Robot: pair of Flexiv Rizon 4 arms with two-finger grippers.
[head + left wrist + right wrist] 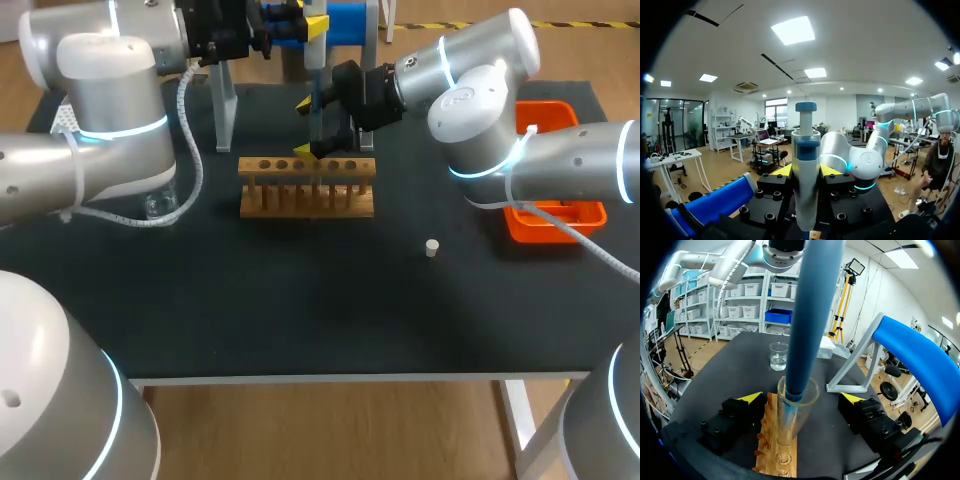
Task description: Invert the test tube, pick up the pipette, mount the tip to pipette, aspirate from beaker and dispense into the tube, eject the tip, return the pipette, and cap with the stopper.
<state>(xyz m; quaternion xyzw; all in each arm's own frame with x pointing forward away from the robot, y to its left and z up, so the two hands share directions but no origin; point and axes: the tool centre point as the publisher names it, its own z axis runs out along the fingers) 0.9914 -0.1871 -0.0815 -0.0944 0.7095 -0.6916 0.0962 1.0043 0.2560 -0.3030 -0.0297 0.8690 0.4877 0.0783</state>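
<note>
Blue pipette in clenched left jaws, its end inside the glass tube between released right jaws.

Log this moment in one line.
left jaws: shut on pipette | right jaws: open, flanking test tube | pipette tip: inside test tube | test tube: upright in wooden rack | stopper: on table

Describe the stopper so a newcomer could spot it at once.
Find the wooden rack in the middle of the black table. To its right, toward the orange tray and nearer the front edge, sits the stopper: a small cream plug, alone on the bare tabletop.
</note>
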